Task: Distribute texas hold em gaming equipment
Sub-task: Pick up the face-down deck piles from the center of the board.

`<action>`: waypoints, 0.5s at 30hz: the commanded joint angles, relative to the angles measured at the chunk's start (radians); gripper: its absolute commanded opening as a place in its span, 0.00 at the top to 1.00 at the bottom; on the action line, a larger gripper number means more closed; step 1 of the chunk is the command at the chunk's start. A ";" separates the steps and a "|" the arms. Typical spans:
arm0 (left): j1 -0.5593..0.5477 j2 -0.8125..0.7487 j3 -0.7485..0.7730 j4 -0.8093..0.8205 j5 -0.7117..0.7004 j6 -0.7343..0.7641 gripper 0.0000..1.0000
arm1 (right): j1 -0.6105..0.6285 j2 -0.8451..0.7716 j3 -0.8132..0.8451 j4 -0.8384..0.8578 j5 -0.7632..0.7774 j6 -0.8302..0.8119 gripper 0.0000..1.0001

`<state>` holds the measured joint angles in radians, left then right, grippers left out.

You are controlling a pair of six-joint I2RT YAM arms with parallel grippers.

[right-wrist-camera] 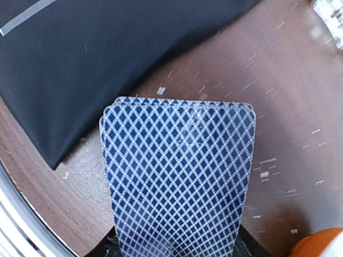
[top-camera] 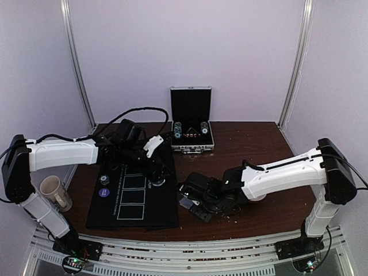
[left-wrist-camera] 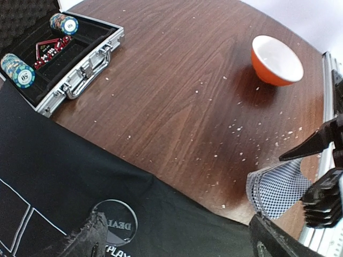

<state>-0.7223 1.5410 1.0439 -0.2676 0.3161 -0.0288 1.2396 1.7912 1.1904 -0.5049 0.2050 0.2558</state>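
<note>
Nearest, at about six o'clock on the wooden table (left-wrist-camera: 187,80), the right gripper (top-camera: 194,202) is clamped on a small stack of playing cards (right-wrist-camera: 179,182). The cards show their blue diamond-patterned backs, slightly fanned, and stick out from between the dark fingers. I cannot tell whether the stack touches the wood beneath it. It sits just off the near right corner of the black mat (top-camera: 135,218), which covers the table's left half.

At eight o'clock, past the mat's left edge and beside the left arm, stands a beige mug (top-camera: 54,192), tilted. On the mat, three white-outlined boxes (top-camera: 131,197) run in a column. Two small chips (top-camera: 104,186) lie to their nine o'clock, one dark with a pale rim and one purple.

Further in, the left gripper (left-wrist-camera: 179,243) hangs over the mat's right side with its fingers spread wide and nothing between them. The round dealer button (left-wrist-camera: 115,225) lies flat on the mat just beside the left finger.

An orange bowl (left-wrist-camera: 276,59) with a white inside stands upright on bare wood, well apart from the mat.

Farthest, at twelve o'clock, an open aluminium case (top-camera: 191,121) rests against the back wall. Two chip rolls (left-wrist-camera: 64,24) lie in its tray, with small red pieces between them.
</note>
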 commanded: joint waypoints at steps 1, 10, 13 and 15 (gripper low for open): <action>0.035 -0.001 0.057 -0.013 0.156 -0.104 0.12 | 0.002 -0.096 0.027 -0.019 0.105 -0.088 0.47; 0.075 0.022 -0.001 0.079 0.457 -0.236 0.21 | 0.002 -0.136 0.094 0.018 0.168 -0.232 0.47; 0.073 0.032 -0.029 0.126 0.533 -0.274 0.15 | 0.003 -0.118 0.134 0.024 0.170 -0.271 0.47; 0.072 0.024 -0.053 0.186 0.563 -0.302 0.12 | 0.006 -0.107 0.153 0.035 0.169 -0.294 0.47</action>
<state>-0.6487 1.5597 1.0348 -0.2153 0.7311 -0.2550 1.2396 1.6794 1.2881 -0.4976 0.3325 0.0364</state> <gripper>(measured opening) 0.857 0.530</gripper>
